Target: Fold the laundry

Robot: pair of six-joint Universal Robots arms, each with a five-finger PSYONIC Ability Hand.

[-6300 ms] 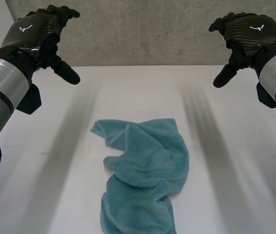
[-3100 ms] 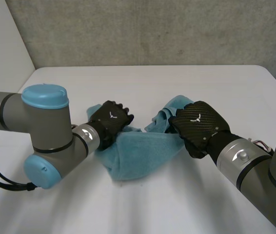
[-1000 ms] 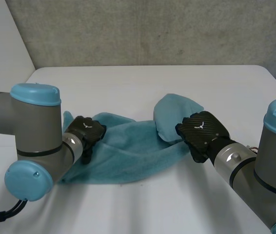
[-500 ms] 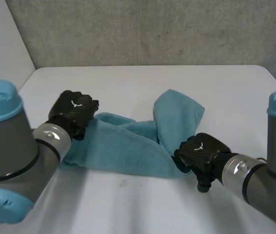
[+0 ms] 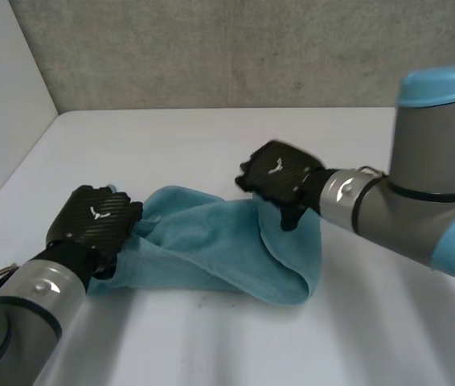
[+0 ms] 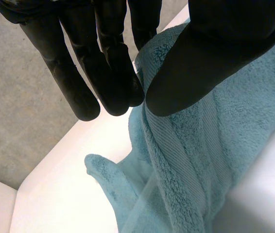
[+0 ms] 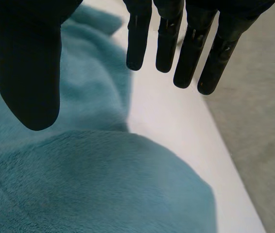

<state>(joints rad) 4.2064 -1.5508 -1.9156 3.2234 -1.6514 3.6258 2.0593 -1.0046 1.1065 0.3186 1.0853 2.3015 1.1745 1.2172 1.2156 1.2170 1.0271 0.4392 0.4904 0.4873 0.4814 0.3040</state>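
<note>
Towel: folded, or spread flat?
Partly folded. The towel has its right end doubled over under the open right hand; the left hand pinches its other end.

You are looking at a white surface [image 5: 211,137], matte and plain, whose far edge runs straight across the head view. Right behind that edge stands a grey concrete wall [image 5: 211,48], rough and speckled with small pits. To the left of the surface you see a paler, smooth panel [image 5: 2,104] that meets the concrete along a slanted seam. Your left wrist view has the same rough grey past the white edge, and your right wrist view likewise has speckled grey beside that edge. The light is soft and even, and the surface looks bright under it.
</note>
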